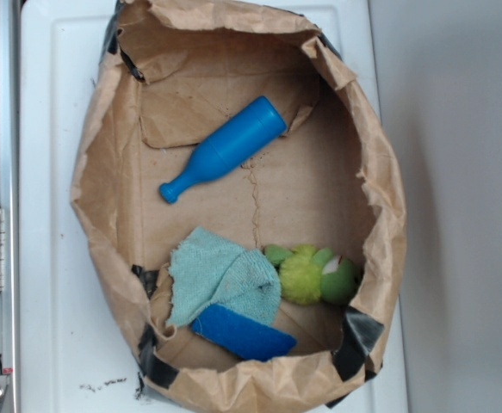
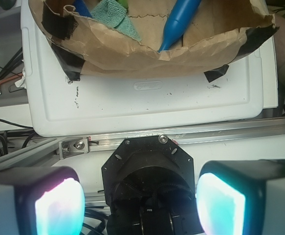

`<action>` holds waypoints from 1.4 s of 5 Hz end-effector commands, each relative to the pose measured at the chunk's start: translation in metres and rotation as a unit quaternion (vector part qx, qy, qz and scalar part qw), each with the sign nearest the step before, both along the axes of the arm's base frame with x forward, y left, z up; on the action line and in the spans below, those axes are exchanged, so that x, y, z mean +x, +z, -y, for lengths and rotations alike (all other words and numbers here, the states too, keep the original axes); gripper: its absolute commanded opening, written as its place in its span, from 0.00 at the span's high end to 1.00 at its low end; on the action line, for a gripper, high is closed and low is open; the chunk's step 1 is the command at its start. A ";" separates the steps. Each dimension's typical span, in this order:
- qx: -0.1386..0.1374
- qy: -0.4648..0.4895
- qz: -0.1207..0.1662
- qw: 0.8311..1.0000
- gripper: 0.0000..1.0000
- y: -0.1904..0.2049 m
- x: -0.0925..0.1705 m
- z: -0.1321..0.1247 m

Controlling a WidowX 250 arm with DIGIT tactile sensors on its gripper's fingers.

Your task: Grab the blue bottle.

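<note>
Inside the brown paper bag [image 1: 104, 215] we are seeing the blue bottle [image 1: 225, 148] lying on its side across the upper part of the floor, its narrow neck pointing down-left, well apart from the teal cloth [image 1: 220, 275], the dark blue pad [image 1: 242, 335] and the green plush toy [image 1: 311, 274] lying along the lower edge. Our gripper [image 2: 140, 203] is hanging outside the bag over the white tray [image 2: 147, 105] and the metal rail [image 2: 220, 133], its two glowing fingers [image 2: 59, 208] standing wide apart and clasping nothing

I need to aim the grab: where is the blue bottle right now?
In the exterior view the blue bottle lies on its side in the upper half of the brown paper bag, apart from the teal cloth below it.
</note>
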State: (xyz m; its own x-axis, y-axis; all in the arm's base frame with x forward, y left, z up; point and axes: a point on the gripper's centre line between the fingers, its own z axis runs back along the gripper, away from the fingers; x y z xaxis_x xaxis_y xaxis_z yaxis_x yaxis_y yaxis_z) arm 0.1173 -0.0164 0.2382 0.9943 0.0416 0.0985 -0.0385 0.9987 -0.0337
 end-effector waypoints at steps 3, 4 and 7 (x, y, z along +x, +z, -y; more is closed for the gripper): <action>0.019 0.053 0.053 0.997 0.00 0.010 0.001 -0.007; 0.016 0.046 0.060 0.997 0.00 0.011 0.004 -0.008; 0.035 0.084 0.043 0.995 0.00 -0.028 0.125 -0.035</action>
State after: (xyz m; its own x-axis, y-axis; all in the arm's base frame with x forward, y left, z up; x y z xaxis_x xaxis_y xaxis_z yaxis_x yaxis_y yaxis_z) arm 0.2376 0.0124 0.1957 0.9732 0.1824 0.1402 -0.1883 0.9817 0.0295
